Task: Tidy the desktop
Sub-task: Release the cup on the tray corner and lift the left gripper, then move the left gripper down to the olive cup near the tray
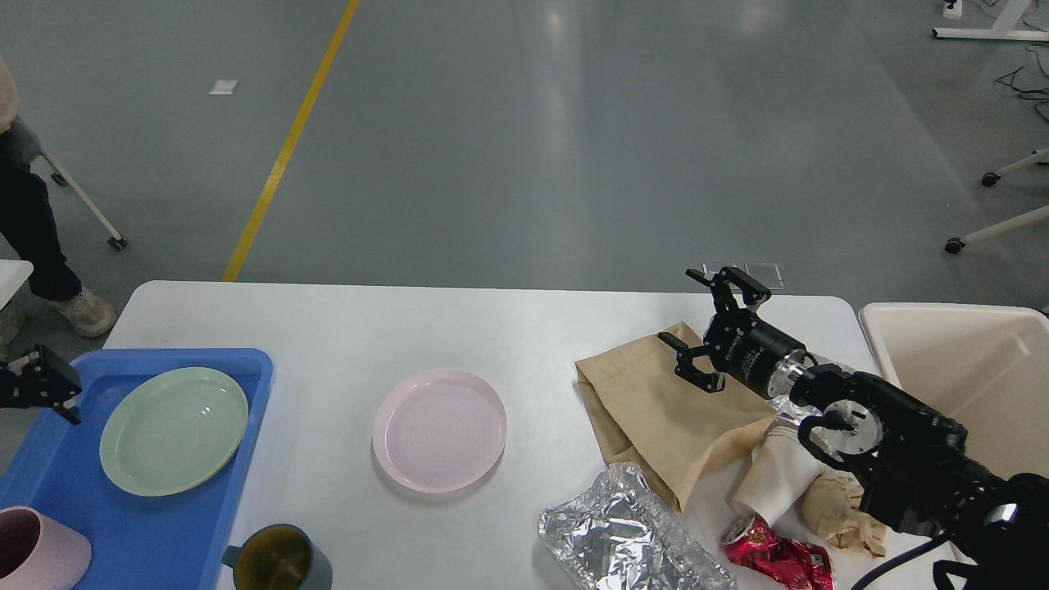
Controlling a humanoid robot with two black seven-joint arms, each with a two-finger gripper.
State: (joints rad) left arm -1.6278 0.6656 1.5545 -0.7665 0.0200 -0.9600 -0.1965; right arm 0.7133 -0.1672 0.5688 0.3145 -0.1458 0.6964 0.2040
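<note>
white desktop, grey glossy floor, yellow floor line

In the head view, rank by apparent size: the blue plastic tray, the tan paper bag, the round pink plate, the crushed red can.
1. Blue plastic tray
2. Tan paper bag
3. Round pink plate
4. Crushed red can

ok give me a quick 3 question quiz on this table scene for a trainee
1. True or false: the green plate lies in the blue tray.
2. Which lies nearest the crumpled foil? A) pink plate B) red wrapper C) pink cup
3. Fill in: the right gripper hovers open over the brown paper ____ on the desktop.

Key: 1 true; 2 B; 3 bag
</note>
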